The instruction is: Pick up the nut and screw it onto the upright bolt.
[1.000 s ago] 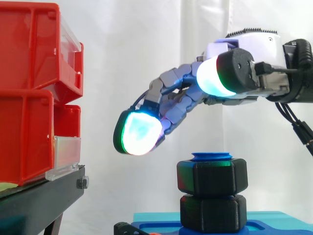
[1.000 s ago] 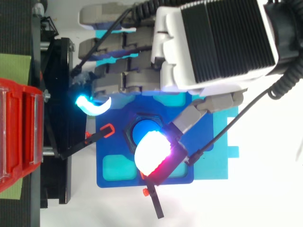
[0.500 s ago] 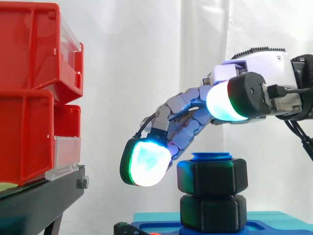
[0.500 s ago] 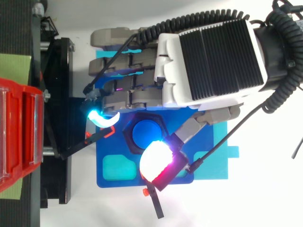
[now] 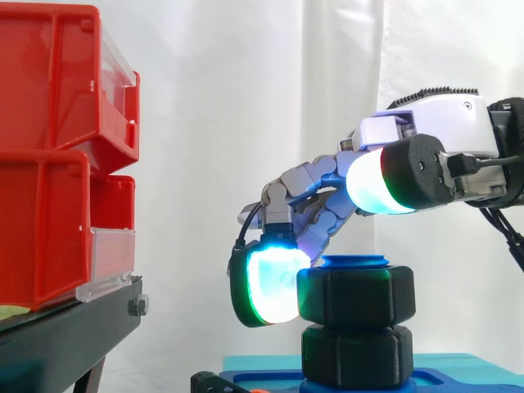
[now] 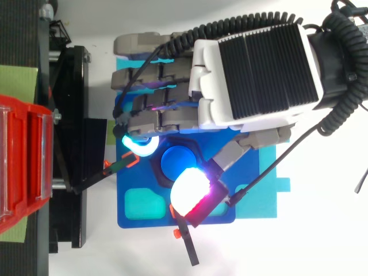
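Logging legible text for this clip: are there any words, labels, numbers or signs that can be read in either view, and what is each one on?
No text can be read in either view.
Clear label holder on the red bins: no print shows.
Upper nut, bolt, blue base and hand: no marking shows.

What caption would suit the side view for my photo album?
Robot hand poised over the upper black hexagonal nut on an upright blue bolt, red plastic bins at left.
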You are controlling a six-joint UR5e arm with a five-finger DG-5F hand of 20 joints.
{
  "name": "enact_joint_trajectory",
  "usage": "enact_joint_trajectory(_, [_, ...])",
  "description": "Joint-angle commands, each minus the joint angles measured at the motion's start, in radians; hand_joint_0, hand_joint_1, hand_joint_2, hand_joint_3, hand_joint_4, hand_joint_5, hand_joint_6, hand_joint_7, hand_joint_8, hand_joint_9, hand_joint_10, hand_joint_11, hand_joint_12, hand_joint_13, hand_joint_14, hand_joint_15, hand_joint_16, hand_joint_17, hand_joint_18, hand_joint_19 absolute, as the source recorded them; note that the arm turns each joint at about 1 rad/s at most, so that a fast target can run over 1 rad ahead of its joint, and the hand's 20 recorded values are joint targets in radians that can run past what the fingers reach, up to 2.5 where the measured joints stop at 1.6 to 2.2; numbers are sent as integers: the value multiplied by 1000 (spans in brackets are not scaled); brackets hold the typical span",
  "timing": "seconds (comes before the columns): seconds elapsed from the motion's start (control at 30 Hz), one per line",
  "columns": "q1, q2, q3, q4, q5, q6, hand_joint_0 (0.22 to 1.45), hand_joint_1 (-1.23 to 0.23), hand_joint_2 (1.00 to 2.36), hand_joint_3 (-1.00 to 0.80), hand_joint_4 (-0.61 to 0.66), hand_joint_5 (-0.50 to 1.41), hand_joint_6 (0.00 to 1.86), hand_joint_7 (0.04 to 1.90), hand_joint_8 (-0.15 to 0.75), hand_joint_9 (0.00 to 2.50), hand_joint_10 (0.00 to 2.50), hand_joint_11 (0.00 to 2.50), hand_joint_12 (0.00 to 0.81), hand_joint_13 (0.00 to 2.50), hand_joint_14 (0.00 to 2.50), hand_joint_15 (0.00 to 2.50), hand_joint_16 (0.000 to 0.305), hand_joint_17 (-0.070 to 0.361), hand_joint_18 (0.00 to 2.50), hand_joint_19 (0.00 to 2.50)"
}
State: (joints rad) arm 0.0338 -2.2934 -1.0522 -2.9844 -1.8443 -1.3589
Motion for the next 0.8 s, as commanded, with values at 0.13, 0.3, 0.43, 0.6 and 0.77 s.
enact_joint_trajectory(0.13, [-3,0,0,-1,-1,0,521,-128,1000,-500,212,-14,503,1361,253,745,0,0,305,426,0,0,32,73,0,0])
enact_joint_trajectory(0.3, [-5,0,0,1,-1,0,525,-139,1000,-500,195,11,501,1453,255,806,0,0,295,463,0,0,32,71,51,0])
enact_joint_trajectory(0.43, [-6,0,0,4,-4,0,527,-148,1000,-500,190,25,508,1472,260,854,0,0,287,493,0,0,31,69,77,0])
enact_joint_trajectory(0.6, [-9,2,0,2,-4,0,531,-160,1000,-500,155,33,575,1338,259,918,0,0,272,539,0,0,28,64,138,0])
enact_joint_trajectory(0.77, [-12,2,9,-1,-6,0,533,-166,1000,-500,146,38,595,1299,258,967,0,0,263,573,0,0,26,58,171,0])
